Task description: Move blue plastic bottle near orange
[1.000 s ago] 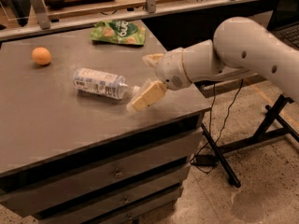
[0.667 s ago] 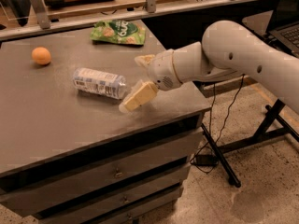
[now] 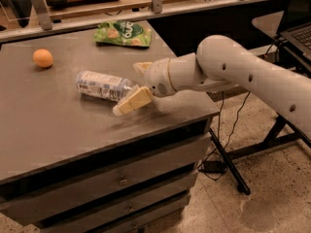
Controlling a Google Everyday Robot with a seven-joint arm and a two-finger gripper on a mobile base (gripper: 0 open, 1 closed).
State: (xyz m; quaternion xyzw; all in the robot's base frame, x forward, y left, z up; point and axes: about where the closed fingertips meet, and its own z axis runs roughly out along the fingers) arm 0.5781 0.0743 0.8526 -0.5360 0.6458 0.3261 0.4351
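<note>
The blue plastic bottle point(image 3: 101, 85) lies on its side on the grey table top point(image 3: 53, 125), its cap end pointing right toward the gripper. The orange point(image 3: 43, 58) sits at the far left of the table, well apart from the bottle. My gripper point(image 3: 132, 85) reaches in from the right on a white arm and is open. One cream finger point(image 3: 132, 101) lies in front of the bottle's cap end and the other point(image 3: 142, 67) behind it, so the cap end is between them.
A green snack bag point(image 3: 123, 33) lies at the back of the table. The table is a drawer cabinet point(image 3: 121, 178). A metal rail and shelf run behind it. A stand with cables and a laptop point(image 3: 297, 18) are at the right.
The arm and gripper have moved left along the table toward the bottle, so the fingers now straddle its cap end. The bottle and orange have not moved.
</note>
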